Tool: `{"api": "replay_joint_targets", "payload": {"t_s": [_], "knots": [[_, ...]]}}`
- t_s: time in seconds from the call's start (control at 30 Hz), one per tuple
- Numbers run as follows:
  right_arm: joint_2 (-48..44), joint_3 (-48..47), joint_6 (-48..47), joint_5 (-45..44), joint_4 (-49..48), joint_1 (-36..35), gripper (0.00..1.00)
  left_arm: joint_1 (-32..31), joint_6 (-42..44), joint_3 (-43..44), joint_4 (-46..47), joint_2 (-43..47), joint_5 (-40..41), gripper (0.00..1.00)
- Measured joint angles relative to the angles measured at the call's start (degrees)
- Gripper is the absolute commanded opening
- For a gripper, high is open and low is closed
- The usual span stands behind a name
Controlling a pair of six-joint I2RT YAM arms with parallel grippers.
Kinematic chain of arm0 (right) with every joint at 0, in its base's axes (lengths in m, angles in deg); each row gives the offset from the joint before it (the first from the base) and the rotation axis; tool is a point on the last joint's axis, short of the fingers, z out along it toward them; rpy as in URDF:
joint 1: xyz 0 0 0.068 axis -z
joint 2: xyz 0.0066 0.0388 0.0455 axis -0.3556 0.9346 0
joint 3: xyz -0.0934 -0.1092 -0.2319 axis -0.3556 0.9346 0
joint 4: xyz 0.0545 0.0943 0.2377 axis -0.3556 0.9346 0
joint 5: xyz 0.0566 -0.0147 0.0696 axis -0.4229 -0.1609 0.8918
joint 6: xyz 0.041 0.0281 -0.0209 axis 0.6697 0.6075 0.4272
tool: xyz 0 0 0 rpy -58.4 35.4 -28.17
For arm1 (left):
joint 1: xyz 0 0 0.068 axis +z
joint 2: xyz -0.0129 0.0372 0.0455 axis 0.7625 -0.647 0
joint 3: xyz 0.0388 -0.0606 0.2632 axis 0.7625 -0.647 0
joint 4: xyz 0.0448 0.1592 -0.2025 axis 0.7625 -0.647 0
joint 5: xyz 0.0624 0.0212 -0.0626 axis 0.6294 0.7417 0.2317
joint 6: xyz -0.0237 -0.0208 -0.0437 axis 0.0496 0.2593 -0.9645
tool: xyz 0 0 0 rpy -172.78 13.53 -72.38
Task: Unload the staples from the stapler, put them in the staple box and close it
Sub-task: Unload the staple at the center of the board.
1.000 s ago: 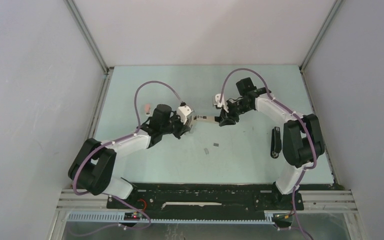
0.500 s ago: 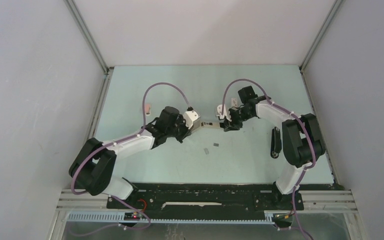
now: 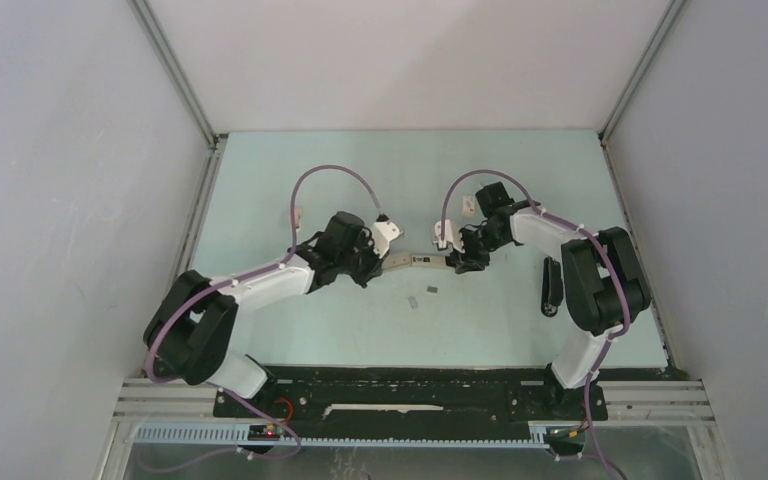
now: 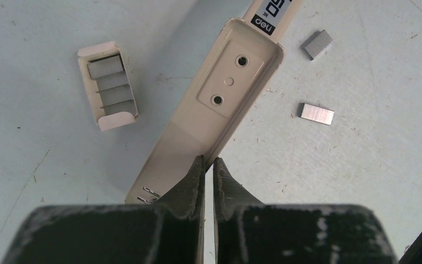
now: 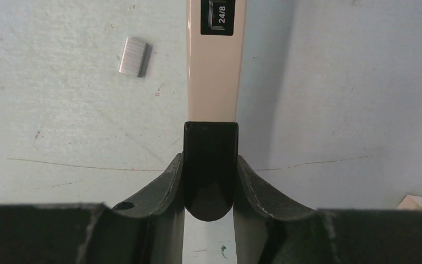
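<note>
We held the stapler [image 3: 417, 260] lying nine-to-three, left gripper [image 4: 209, 164] pinched shut on its thin wall, right gripper [image 5: 209, 159] clamped on its black end, loose staples [image 3: 430, 290] on the table [image 3: 360, 170] at its six o'clock.

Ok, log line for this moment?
left claw: shut on stapler edge | right claw: shut on stapler's black end | staples: two loose strips on table

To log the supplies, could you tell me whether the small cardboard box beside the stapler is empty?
No, the open box lying behind the stapler shows grey staple strips stacked inside it.
</note>
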Motion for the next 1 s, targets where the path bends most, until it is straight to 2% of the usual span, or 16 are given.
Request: {"api": "replay_joint_targets", "payload": {"t_s": [0.2, 0.4, 0.57, 0.67, 0.7, 1.0], "knots": [[-0.3, -1.2, 5.3, 2.8, 1.4, -0.7, 0.00, 0.5, -1.5, -0.1, -1.0, 2.1, 1.8, 0.22], [-3.3, -3.5, 9.5, 5.7, 2.9, -1.9, 0.00, 0.9, -2.9, -1.4, 1.7, 5.7, 2.0, 0.42], [-4.1, -4.0, 9.9, 6.3, 3.4, -3.6, 0.00, 0.9, -3.0, -5.1, 4.6, 9.4, 2.7, 0.65], [-4.1, -4.0, 9.4, 6.2, 4.6, -3.6, 0.00, 0.9, -3.0, -8.2, 6.8, 12.7, 3.8, 0.86], [-4.1, -4.0, 9.2, 6.1, 5.0, -3.5, 0.00, 1.0, -3.0, -9.3, 7.6, 13.9, 4.2, 0.90], [-3.9, -4.0, 7.3, 5.7, 6.8, -1.9, 0.00, 3.7, -3.6, -17.1, 18.6, 16.5, 2.5, 0.93]]}}
